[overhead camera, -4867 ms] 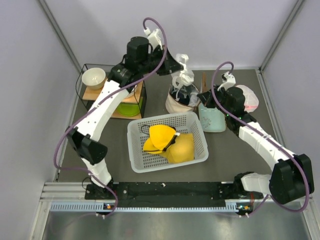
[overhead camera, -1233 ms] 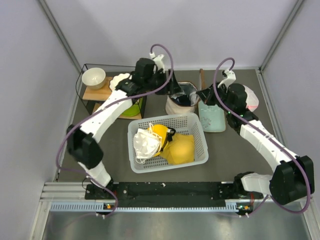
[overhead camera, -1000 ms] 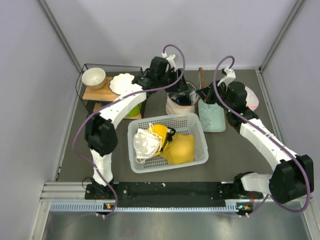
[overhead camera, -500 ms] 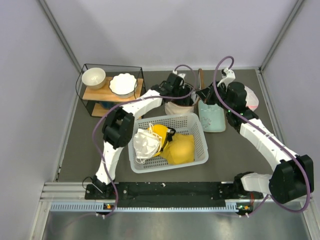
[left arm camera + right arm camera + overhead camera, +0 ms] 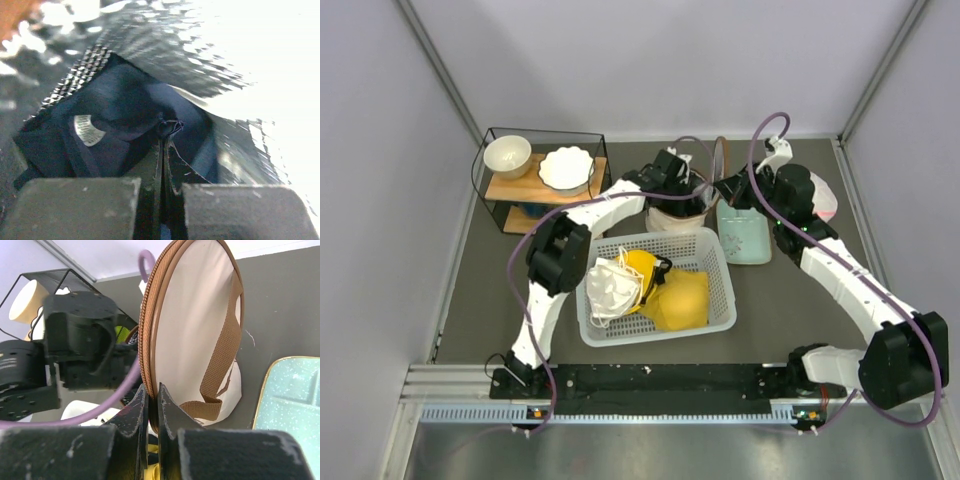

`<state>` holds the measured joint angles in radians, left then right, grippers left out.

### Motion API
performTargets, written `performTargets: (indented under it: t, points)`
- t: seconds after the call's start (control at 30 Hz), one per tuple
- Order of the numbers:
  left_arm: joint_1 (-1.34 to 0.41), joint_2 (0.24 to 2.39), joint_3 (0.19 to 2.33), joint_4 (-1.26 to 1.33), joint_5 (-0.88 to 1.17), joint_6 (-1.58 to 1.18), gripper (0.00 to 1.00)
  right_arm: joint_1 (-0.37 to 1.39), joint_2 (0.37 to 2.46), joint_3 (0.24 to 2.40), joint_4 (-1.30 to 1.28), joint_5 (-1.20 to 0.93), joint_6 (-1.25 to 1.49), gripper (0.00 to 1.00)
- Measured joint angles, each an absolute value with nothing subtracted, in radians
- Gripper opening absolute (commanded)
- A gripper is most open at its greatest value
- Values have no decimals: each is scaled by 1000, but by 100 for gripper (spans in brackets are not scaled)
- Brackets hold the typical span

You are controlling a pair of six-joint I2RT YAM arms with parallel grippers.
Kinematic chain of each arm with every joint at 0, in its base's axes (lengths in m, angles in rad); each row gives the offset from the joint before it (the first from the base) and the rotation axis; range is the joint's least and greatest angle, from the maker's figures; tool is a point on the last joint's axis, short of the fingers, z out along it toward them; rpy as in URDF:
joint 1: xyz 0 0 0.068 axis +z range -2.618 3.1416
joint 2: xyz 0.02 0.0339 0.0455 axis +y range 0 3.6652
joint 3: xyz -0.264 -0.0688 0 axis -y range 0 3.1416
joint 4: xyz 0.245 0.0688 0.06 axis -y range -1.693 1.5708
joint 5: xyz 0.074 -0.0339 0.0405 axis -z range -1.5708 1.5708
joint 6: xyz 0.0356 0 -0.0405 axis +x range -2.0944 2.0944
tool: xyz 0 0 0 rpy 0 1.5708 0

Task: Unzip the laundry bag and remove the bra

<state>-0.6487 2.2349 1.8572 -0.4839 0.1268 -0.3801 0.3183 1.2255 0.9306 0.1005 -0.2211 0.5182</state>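
Bra half-buried inside laundry bag

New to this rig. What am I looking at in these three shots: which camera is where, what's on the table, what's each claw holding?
Two robot arms are bolted at the near edge of the table. The wide shot is from a fixed camera above and behind them; the other two are from cameras on each wrist, looking along the fingers. On it: a white lattice basket with a yellow garment and a white cloth, a wire shelf with two bowls, a teal tray, and the cream laundry bag. The right gripper pinches the bag's round lid at its zipper edge. The left gripper is down inside the bag, shut on the dark navy bra.
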Motion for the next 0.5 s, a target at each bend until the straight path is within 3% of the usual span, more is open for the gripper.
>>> performTargets:
  t: [0.5]
  points:
    - [-643,1825,1905,-498,385,-394,0,318,1222,931,83,-170,531,0]
